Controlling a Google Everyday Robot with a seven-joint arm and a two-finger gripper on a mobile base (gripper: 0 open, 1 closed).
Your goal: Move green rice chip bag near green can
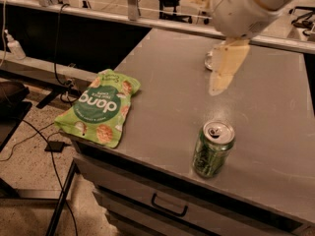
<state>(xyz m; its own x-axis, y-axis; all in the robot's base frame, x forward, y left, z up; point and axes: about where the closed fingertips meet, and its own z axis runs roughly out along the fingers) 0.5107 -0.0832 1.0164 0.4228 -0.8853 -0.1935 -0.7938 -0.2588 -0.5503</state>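
Observation:
The green rice chip bag (102, 107) lies flat at the table's front left corner, its lower edge slightly over the rim. The green can (212, 148) stands upright near the front edge, to the right of the bag and apart from it. My gripper (206, 39) hangs above the middle of the table, behind the green can and well to the right of the bag. It is open and empty, with one pale finger (224, 67) pointing down towards the table.
The grey table (162, 77) has a drawer with a handle (170, 206) below its front edge. A pale can (208, 61) lies on the table behind my finger, mostly hidden. Cables (29, 132) run over the floor on the left.

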